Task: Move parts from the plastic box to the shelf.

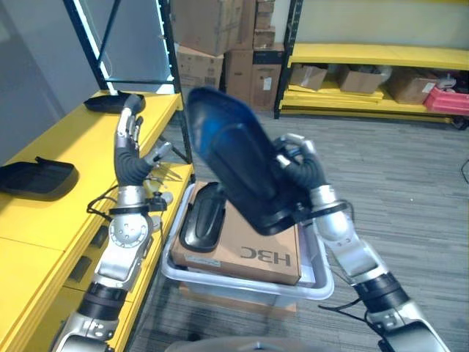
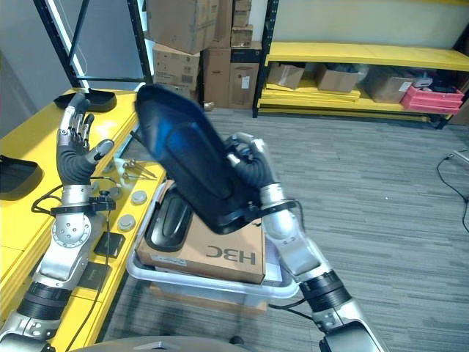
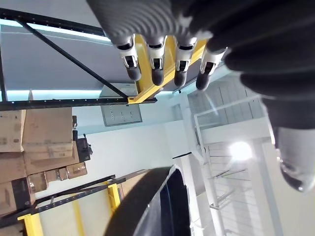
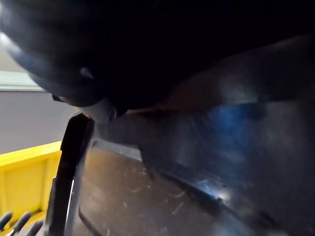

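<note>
My right hand (image 1: 302,167) is shut on a large black plastic part (image 1: 234,158), holding it tilted in the air above the clear plastic box (image 1: 249,288). The same part's dark surface (image 4: 197,147) shows close up in the right wrist view. A second black part (image 1: 203,216) lies in the box on a brown cardboard carton (image 1: 253,249). My left hand (image 1: 130,150) is raised with its fingers (image 3: 157,64) straight and open, holding nothing, at the edge of the yellow shelf (image 1: 73,147). Two black parts (image 1: 37,176) (image 1: 110,103) rest on that shelf.
A black shelf upright (image 1: 176,88) stands just left of the lifted part. Small metal bits (image 2: 132,198) lie on the lower yellow ledge by the box. Stacked cardboard boxes (image 1: 220,44) and another yellow rack (image 1: 381,81) stand at the back across grey floor.
</note>
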Controlling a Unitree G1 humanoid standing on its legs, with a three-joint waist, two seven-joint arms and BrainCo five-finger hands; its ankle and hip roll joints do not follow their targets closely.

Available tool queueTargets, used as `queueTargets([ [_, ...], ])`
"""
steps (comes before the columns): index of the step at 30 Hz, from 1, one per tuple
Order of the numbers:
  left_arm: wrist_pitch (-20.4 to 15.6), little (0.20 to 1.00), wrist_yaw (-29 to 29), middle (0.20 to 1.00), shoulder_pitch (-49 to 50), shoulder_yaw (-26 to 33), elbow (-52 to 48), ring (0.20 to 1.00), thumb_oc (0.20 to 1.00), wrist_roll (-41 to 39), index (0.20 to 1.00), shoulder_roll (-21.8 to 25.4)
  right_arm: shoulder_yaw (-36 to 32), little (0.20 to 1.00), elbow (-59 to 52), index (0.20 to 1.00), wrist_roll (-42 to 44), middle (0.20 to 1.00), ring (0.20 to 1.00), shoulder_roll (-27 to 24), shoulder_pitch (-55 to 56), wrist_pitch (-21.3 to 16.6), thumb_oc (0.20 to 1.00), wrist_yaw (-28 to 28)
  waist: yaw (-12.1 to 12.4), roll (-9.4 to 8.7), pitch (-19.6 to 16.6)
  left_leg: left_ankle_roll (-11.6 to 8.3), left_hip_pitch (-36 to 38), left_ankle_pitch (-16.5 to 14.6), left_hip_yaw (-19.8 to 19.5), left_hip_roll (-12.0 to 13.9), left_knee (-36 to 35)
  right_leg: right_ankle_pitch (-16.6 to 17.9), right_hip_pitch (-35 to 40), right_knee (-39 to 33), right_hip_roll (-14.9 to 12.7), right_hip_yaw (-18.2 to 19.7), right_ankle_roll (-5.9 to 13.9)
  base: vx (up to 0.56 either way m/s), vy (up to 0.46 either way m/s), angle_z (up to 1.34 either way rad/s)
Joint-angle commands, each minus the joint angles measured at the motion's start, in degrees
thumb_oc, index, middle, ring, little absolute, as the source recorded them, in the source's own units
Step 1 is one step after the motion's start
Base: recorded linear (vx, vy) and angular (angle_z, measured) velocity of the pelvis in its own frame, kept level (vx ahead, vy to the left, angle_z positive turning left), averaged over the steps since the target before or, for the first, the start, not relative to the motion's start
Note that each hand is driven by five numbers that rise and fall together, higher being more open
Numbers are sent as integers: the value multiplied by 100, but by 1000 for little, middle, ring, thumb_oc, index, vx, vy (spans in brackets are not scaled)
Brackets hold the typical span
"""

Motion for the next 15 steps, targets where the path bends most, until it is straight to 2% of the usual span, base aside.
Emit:
queueTargets([
  [1,85,1000,-124,1000,-232,69,259,1000,1000,209,1000,316,-418,200,-477,200,-103,200,200,187,-266,-247,200,-378,1,-316,-119,-24,257,-678,-120,75,-1,-436,188,13,-408,-206,313,0,0,0],
  [4,181,1000,-301,1000,-218,22,363,1000,1000,-85,1000,265,-504,200,-514,200,-135,200,200,192,-298,-202,200,-340,2,-304,-116,-23,240,-676,-124,74,-1,-432,175,13,-407,-205,313,0,0,0],
  [10,495,1000,-1117,1000,-291,-484,803,1000,1000,-1881,1000,-106,-249,200,-626,200,-380,200,200,243,-603,-39,200,-62,-26,-247,-110,-11,237,-668,-130,78,-1,-431,171,13,-397,-198,309,0,0,0],
  [15,602,1000,-1514,1000,-501,-841,777,1000,1000,-3056,1000,-202,189,200,-552,200,-494,200,200,285,-980,42,200,79,-64,-213,-100,8,243,-663,-123,80,-1,-419,172,13,-398,-188,310,0,0,0],
])
